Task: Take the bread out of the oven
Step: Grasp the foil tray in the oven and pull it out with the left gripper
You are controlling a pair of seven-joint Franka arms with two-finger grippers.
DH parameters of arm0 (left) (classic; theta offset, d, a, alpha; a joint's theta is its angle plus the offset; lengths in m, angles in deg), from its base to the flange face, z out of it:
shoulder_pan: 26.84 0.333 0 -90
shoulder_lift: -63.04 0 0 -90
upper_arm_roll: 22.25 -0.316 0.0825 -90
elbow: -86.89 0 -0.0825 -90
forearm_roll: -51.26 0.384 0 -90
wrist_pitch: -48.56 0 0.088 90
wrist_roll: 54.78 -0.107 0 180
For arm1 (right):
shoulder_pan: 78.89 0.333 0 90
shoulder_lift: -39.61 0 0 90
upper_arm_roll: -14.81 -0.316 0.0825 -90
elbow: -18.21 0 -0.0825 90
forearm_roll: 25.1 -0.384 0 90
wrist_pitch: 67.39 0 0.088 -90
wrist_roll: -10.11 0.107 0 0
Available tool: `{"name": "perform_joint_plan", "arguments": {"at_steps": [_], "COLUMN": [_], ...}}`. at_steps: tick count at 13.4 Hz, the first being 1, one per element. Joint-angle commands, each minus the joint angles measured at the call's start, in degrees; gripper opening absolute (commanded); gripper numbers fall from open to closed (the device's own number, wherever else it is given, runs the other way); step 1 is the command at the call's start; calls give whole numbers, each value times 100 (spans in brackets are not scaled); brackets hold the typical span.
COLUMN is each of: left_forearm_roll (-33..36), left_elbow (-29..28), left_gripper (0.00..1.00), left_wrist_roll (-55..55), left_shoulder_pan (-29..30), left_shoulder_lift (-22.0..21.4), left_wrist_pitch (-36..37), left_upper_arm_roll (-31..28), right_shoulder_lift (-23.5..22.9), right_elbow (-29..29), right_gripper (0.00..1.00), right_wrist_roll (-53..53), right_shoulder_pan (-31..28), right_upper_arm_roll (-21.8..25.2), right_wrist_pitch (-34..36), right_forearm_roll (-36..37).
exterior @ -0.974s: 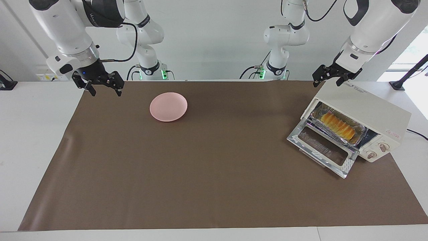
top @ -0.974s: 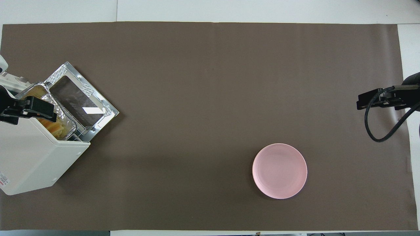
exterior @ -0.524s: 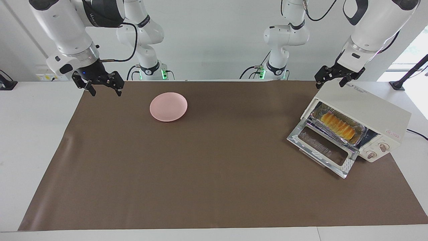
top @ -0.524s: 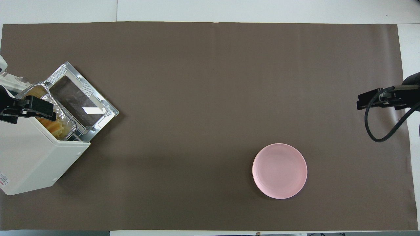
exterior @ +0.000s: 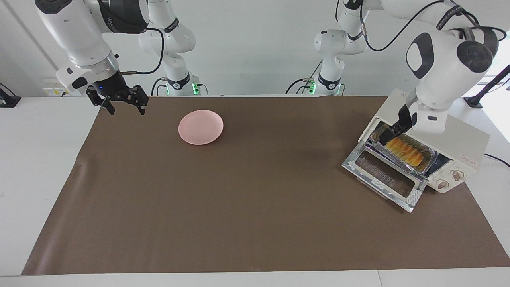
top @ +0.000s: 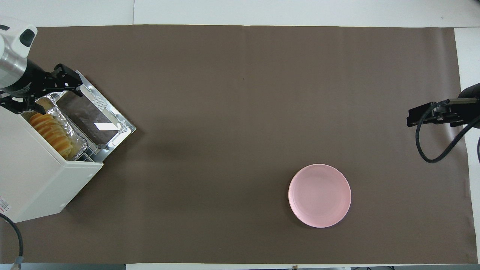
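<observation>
At the right edge of the facing view, the oven (exterior: 434, 131) stands with its glass door (exterior: 384, 175) dropped flat onto the brown mat (exterior: 255, 199). Inside, the bread (exterior: 404, 150) lies in a foil tray (exterior: 426, 153) on the rack. Just above the loaf's upper end the left gripper (exterior: 388, 133) hangs, fingers spread wide, holding nothing. Toward the upper left of that view the right gripper (exterior: 121, 101) waits over the mat's corner, likewise spread and empty. Between them, upper middle, sits a pink plate (exterior: 201, 127).
</observation>
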Motion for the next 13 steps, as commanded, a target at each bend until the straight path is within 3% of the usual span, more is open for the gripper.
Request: {"name": "perform_joint_plan", "arguments": {"at_steps": [1,5,8,10,13], "left_forearm_roll": [257,644,653,653,662], "left_elbow": [-97,-1547,-2129,-2366,-2385], "left_gripper": [100,100,100,83,16], "left_wrist_roll": [612,999,1158,1149,1140], "left_shoulder_pan": [92,145,163,259,233], "left_shoulder_lift": [224,-101,-180,-233,-268], "left_wrist_pitch": [-473,-1491,-2117,-2302,-2111], "left_upper_arm_roll": [-48,-197,-197,-197,-197], "right_shoulder_lift": [163,198,198,198,207], "right_elbow": [-212,-247,-247,-247,-308], "right_gripper": [100,100,100,100,100], "right_wrist_roll": [10,19,36,28,19], "right_shoulder_pan": [-26,-17,-8,-8,1], "right_upper_arm_roll": [-15,-24,-24,-24,-24], "right_wrist_pitch": [13,-13,-31,-31,-31], "right_forearm_roll": [-83,-92,-92,-92,-92]}}
